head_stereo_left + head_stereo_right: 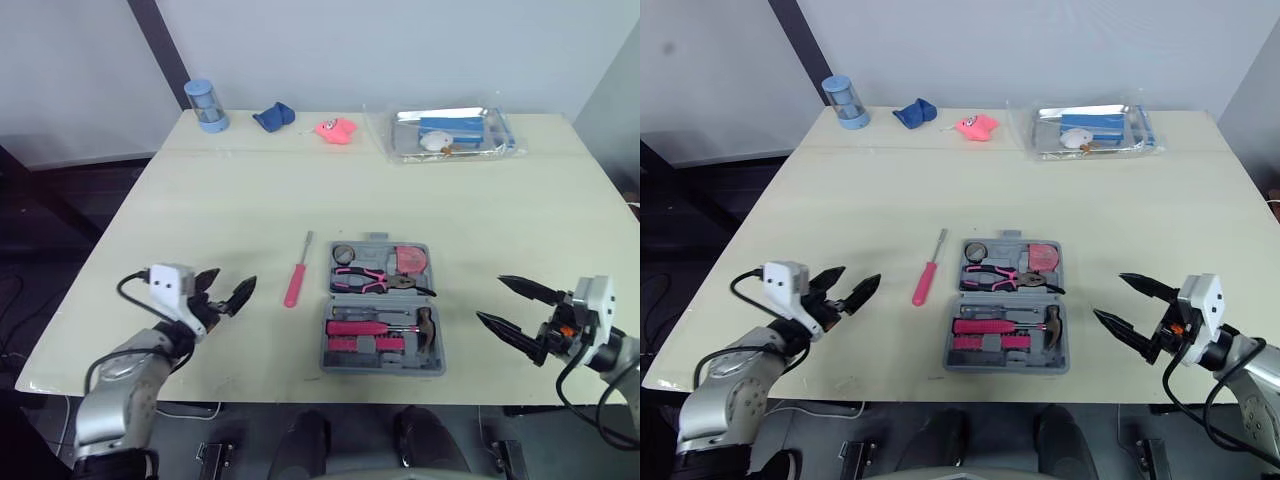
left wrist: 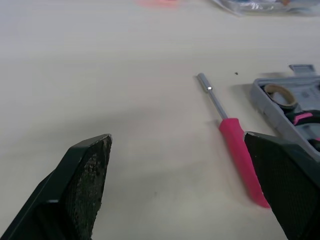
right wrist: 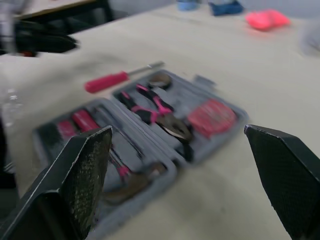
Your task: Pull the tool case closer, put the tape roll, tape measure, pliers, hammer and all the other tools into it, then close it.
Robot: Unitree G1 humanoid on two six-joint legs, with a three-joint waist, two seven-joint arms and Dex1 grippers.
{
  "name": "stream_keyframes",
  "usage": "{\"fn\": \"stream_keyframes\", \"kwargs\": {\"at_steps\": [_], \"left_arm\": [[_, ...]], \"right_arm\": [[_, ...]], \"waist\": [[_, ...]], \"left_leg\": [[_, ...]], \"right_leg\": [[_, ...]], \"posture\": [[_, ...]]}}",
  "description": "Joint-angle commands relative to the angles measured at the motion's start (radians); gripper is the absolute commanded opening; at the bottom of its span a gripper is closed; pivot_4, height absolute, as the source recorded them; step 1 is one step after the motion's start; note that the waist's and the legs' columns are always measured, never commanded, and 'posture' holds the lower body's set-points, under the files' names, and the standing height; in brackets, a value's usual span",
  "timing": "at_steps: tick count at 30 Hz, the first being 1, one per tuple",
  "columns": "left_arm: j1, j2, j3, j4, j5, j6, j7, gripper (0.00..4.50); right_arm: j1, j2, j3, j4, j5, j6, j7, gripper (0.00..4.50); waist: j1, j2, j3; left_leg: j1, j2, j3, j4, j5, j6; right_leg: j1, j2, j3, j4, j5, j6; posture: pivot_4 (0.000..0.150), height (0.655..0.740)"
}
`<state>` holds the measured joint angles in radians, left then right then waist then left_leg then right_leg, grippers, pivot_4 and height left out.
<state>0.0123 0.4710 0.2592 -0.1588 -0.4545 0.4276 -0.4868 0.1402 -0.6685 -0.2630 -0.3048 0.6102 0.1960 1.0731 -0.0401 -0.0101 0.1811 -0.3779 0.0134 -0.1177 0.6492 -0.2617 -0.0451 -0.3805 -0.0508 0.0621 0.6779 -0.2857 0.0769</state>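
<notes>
Hovering low over the near edge of the bench (image 1: 250,190), the left gripper (image 1: 232,285) holds its jaws apart and empty, and the right gripper (image 1: 492,300) mirrors it on the other side, jaws also spread with nothing between them. From the left jaws the red-handled screwdriver (image 1: 296,272) lies close by at about 3 o'clock, flat on the bench. Its long axis runs roughly 6 to 12, handle toward the robot and metal shaft pointing away, tipped slightly toward 1. Just beyond it, at the screwdriver's 3 o'clock, sits the open grey tool case (image 1: 382,366). The tape roll (image 1: 345,251), pliers (image 1: 370,281), tape measure (image 1: 408,259) and hammer (image 1: 425,328) are already bedded in its trays. The case lies at 9 o'clock from the right jaws, with a clear gap between them. The left arm is plainly the nearer to the screwdriver, so it looks the natural one to pick it up. A grasp across the handle would need the jaws to close along the 9-to-3 line.
</notes>
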Motion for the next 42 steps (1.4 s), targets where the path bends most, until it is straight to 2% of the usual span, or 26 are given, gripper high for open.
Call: {"fn": "stream_keyframes", "kwargs": {"at_steps": [1,11,24,25,26,27,28,29,33,34,42], "left_arm": [[-0.048,-0.018,-0.063,-0.035,0.056,0.045,0.068,4.5],[-0.168,-0.176,-0.185,-0.003,0.131,0.126,0.2,4.5],[-0.259,-0.255,-0.208,0.052,0.186,0.304,0.334,4.5],[-0.265,-0.259,-0.208,0.057,0.183,0.318,0.334,4.1],[-0.27,-0.261,-0.211,0.062,0.182,0.332,0.333,3.97],[-0.275,-0.264,-0.213,0.064,0.184,0.344,0.338,3.66],[-0.279,-0.269,-0.211,0.064,0.185,0.353,0.345,3.16],[-0.283,-0.274,-0.211,0.064,0.184,0.36,0.347,2.9],[-0.291,-0.283,-0.211,0.065,0.193,0.364,0.351,0.88],[-0.29,-0.286,-0.21,0.062,0.194,0.365,0.352,0.6],[-0.264,-0.282,-0.184,0.032,0.203,0.356,0.367,0.62]], "right_arm": [[-0.052,-0.032,0.014,-0.047,0.037,0.006,0.053,4.45],[-0.107,-0.045,0.059,-0.063,0.028,0.013,0.067,4.45],[-0.107,-0.051,0.058,-0.062,0.01,0.001,0.068,4.45],[-0.107,-0.051,0.058,-0.063,0.01,0.002,0.067,4.5],[-0.107,-0.051,0.058,-0.063,0.009,0.001,0.066,4.5],[-0.108,-0.051,0.057,-0.062,0.008,0.0,0.065,4.5],[-0.108,-0.05,0.058,-0.061,0.006,-0.002,0.065,4.5],[-0.107,-0.049,0.059,-0.06,0.004,-0.004,0.064,4.5],[-0.099,-0.045,0.063,-0.066,-0.003,-0.007,0.06,4.5],[-0.096,-0.044,0.063,-0.068,-0.004,-0.008,0.059,4.5],[-0.088,-0.039,0.063,-0.07,-0.001,-0.011,0.058,4.5]], "waist": [[0.0,0.0,0.0],[0.003,-0.001,0.0],[0.003,-0.001,0.0],[0.003,-0.001,0.0],[0.003,-0.001,0.0],[0.005,-0.001,0.0],[0.005,-0.001,0.0],[0.005,-0.001,0.0],[0.006,-0.001,0.0],[0.006,-0.001,0.0],[0.004,-0.001,0.0]], "left_leg": [[0.0,0.0,0.0,0.0,0.0,0.0],[-0.001,-0.001,-0.002,0.001,0.0,0.0],[-0.001,-0.001,-0.003,0.001,0.0,0.0],[-0.001,-0.001,-0.003,0.001,0.0,0.0],[-0.001,-0.001,-0.003,0.002,0.0,0.0],[-0.001,-0.001,-0.003,0.001,0.0,0.0],[-0.001,-0.002,-0.003,0.002,0.0,0.0],[-0.001,-0.002,-0.003,0.002,0.0,0.0],[-0.002,-0.002,-0.003,0.002,0.0,0.0],[-0.001,-0.002,-0.003,0.002,0.0,0.0],[-0.001,-0.002,-0.003,0.002,0.0,0.0]], "right_leg": [[0.0,0.0,0.0,0.0,0.0,0.0],[0.0,0.0,-0.002,0.0,0.0,0.0],[0.0,-0.001,-0.002,0.0,0.0,0.0],[0.001,-0.001,-0.002,0.0,0.0,0.0],[0.0,-0.001,-0.002,0.0,0.0,0.0],[0.001,-0.001,-0.002,0.0,0.0,0.0],[0.001,-0.001,-0.003,0.0,0.0,0.0],[0.001,-0.001,-0.003,0.0,0.0,0.0],[0.001,-0.001,-0.003,-0.001,0.0,0.0],[0.001,-0.001,-0.003,-0.001,0.0,0.0],[0.001,-0.001,-0.003,0.0,0.0,0.0]], "posture": [[0.15,0.74],[0.15,0.74],[0.15,0.74],[0.15,0.74],[0.15,0.74],[0.15,0.74],[0.15,0.74],[0.15,0.74],[0.15,0.74],[0.15,0.74],[0.15,0.74]]}}
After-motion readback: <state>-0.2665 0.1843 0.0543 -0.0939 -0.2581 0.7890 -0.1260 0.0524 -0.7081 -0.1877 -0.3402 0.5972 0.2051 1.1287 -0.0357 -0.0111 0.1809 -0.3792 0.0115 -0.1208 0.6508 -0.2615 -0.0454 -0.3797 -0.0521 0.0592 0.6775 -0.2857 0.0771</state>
